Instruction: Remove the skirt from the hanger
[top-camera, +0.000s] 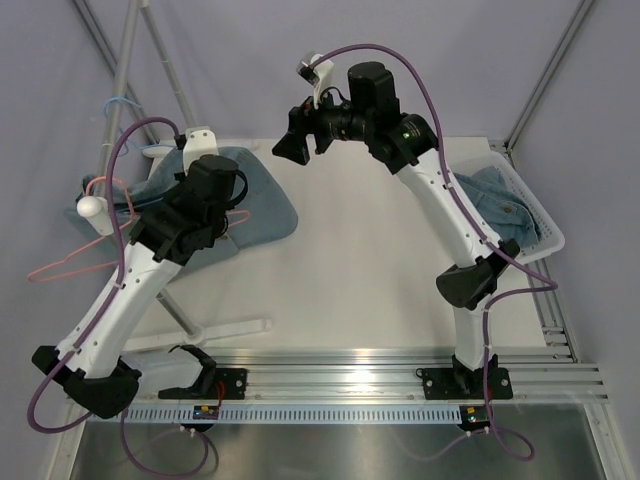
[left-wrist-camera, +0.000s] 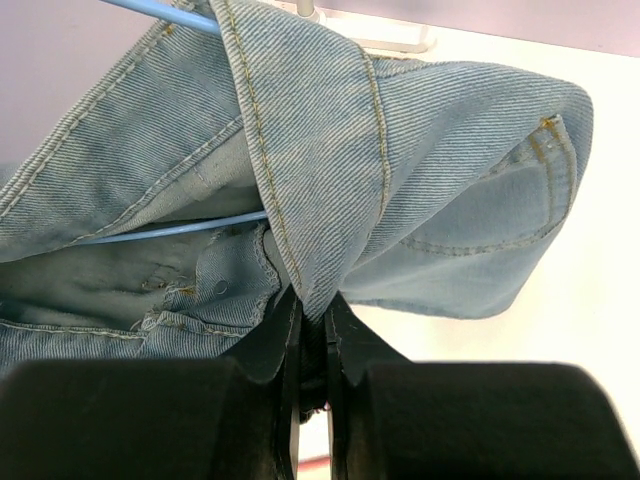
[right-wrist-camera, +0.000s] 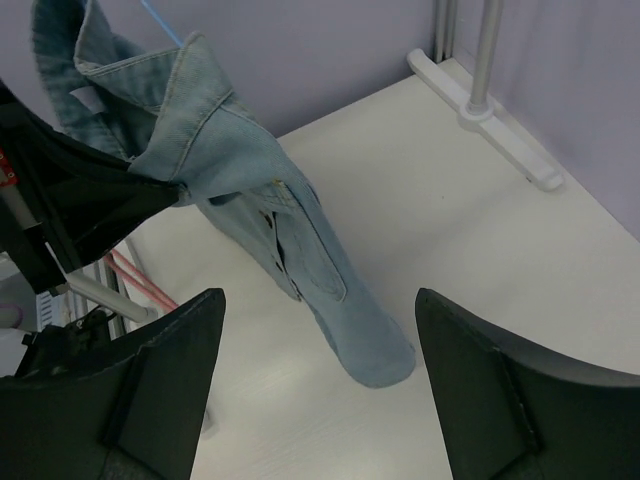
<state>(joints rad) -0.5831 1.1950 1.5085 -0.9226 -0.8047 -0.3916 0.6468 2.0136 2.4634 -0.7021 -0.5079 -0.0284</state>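
The left end effector (left-wrist-camera: 312, 312) is pinched tight on a fold of the skirt (left-wrist-camera: 450, 150), right at its thick top band. The right end effector (right-wrist-camera: 320, 330) is wide open and holds nothing, up above the counter (right-wrist-camera: 500, 230). The skirt hangs on a thin blue hanger (left-wrist-camera: 170, 228) on the left, and its bottom seems to reach the counter. It is soft, floppy denim, likely a bit heavy. The thick band looks best to hold.
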